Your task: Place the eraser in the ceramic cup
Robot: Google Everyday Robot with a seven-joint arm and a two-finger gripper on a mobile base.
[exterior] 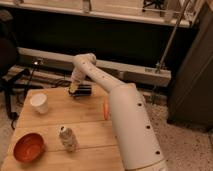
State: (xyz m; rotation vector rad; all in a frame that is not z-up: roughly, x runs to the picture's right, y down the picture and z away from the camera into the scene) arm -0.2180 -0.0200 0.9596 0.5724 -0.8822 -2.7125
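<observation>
Wooden desk fills the lower left; at its far edge your tool meets the dark eraser, grip impossible to tell. Confirm the hold, lift straight, then travel left over the ceramic cup.

The wooden table carried a white ceramic cup. Nearer than the cup sat an orange bowl, nearer-right a pale bottle, right an orange stick. The gripper hung farther-right of the cup.
</observation>
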